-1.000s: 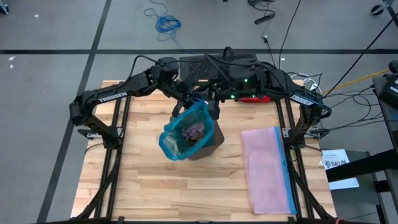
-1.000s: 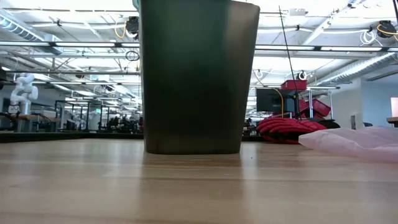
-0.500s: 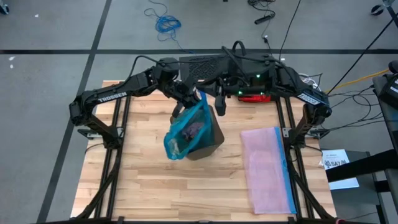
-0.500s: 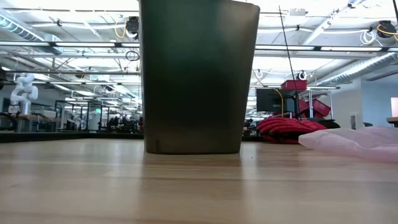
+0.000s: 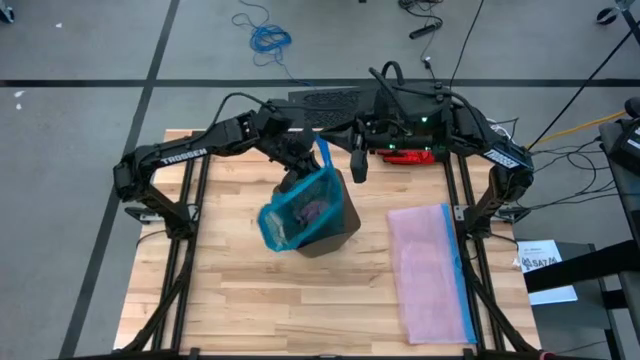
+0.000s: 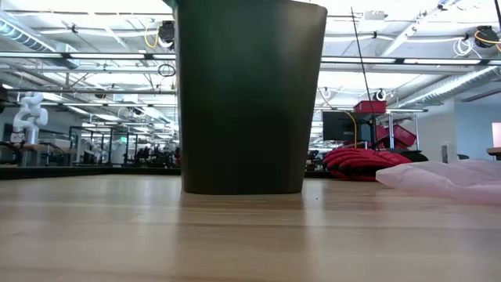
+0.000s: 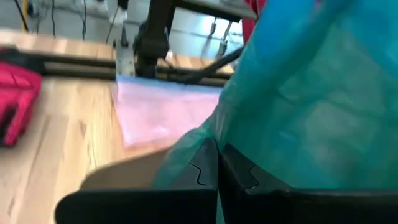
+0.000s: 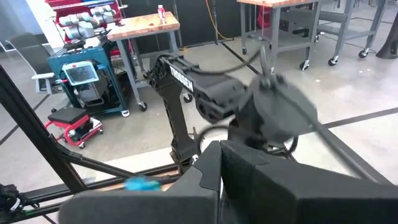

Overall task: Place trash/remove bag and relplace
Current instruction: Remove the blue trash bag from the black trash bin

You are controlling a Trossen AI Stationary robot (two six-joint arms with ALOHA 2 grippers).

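Note:
The teal bag [image 5: 300,212] bulges up and leftward out of the dark bin [image 5: 342,226], which stands on the table [image 6: 246,94]. Through the film I see trash: a purple crumple [image 5: 313,208] and brown wads [image 5: 283,233]. A blue drawstring strip [image 5: 322,157] rises from the bag's far rim. My left gripper [image 5: 297,166] is shut at that far rim. My right gripper [image 5: 357,168] is shut on the top end of the strip, holding it up. My left gripper pinches the teal film near the bag's far upper rim [image 7: 235,140] between its two shut fingers. It comes from the table's far left, slanting down. The bag hangs below and in front of it, with its lower part down in the bin.
A pale pink bag [image 5: 430,272] lies flat on the table's right half and shows low at the right in the low view [image 6: 438,178]. A red-and-black glove [image 5: 410,157] lies at the far edge. Bare wood is open near and to the left of the bin.
My right gripper has drawn the strip's top end up. My left gripper has tipped down at the bag's far rim. The bag's mouth has narrowed, and the blue drawstring strip now stands up from the rim.

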